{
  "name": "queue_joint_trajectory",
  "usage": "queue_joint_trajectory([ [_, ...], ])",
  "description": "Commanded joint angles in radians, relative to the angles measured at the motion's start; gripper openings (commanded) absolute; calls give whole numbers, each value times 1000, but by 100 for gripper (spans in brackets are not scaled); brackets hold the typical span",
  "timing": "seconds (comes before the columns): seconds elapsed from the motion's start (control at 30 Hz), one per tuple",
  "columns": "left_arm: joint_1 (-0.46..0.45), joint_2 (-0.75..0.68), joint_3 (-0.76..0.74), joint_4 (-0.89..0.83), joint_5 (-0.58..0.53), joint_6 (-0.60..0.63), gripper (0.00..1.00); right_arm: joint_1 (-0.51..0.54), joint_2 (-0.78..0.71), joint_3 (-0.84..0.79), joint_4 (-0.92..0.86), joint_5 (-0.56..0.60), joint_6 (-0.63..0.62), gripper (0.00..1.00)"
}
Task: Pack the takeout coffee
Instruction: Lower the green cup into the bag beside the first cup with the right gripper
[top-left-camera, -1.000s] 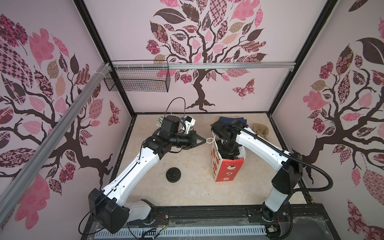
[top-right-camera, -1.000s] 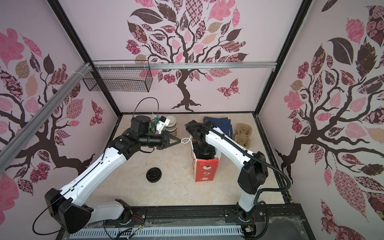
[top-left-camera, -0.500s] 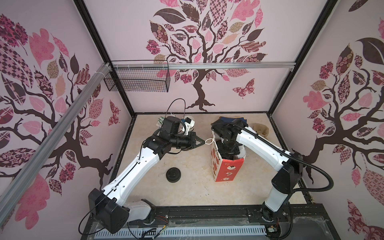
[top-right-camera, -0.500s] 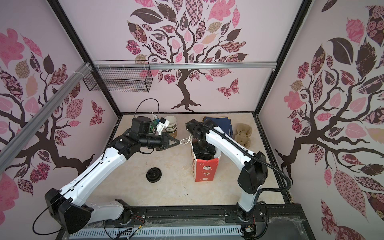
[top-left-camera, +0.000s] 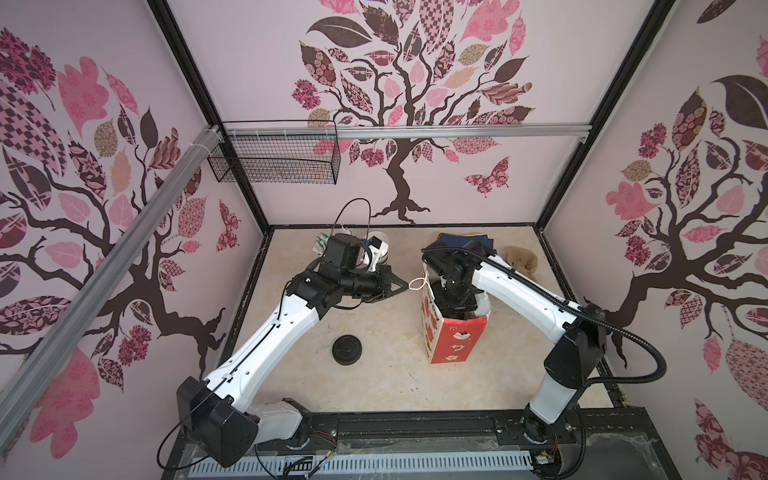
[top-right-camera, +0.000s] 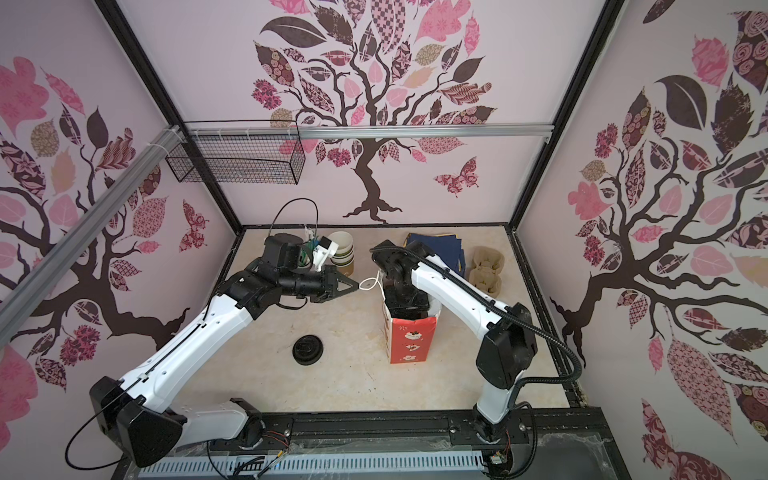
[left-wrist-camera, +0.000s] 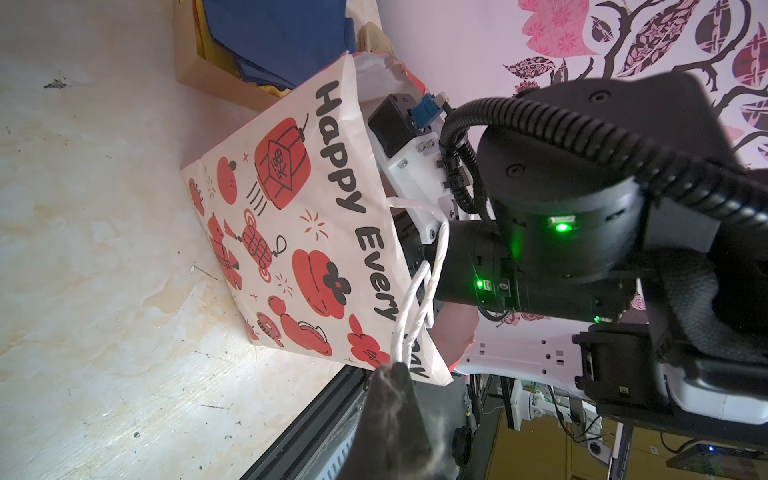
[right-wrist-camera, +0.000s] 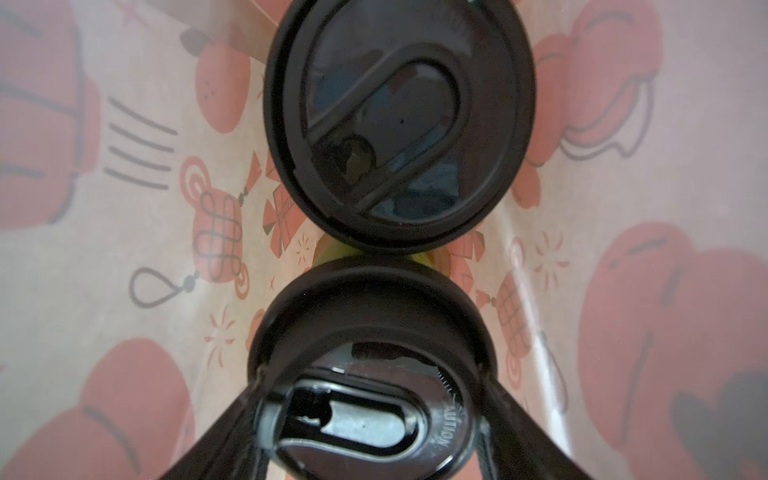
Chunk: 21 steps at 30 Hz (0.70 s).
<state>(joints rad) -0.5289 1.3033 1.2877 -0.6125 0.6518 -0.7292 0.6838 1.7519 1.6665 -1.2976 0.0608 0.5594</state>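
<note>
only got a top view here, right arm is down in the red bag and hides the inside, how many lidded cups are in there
Observer: Two. The right wrist view shows the far lidded cup and the near lidded cup side by side inside the bag, each with a black sip lid on.
Operator: is the right gripper on either of them
Observer: Yes. The right gripper straddles the near lidded cup, with its fingers lying against opposite sides of the lid. The far lidded cup stands clear of it.
</note>
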Motion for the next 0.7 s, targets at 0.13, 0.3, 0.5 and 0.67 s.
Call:
queue_joint_trajectory([
  [0.13, -3, -4, 10, -1, -10, 20, 0, -7, 45, -74, 25, 28, 25, 71],
  [0.3, -2, -6, 10, -5, -9, 23, 0, -8, 53, -92, 47, 27, 23, 71],
  [0.5, -3, -6, 9, -10, -10, 25, 0, -9, 67, -93, 54, 27, 22, 70],
  [0.67, -2, -7, 9, -10, -10, 27, 0, -9, 65, -60, 18, 37, 23, 70],
])
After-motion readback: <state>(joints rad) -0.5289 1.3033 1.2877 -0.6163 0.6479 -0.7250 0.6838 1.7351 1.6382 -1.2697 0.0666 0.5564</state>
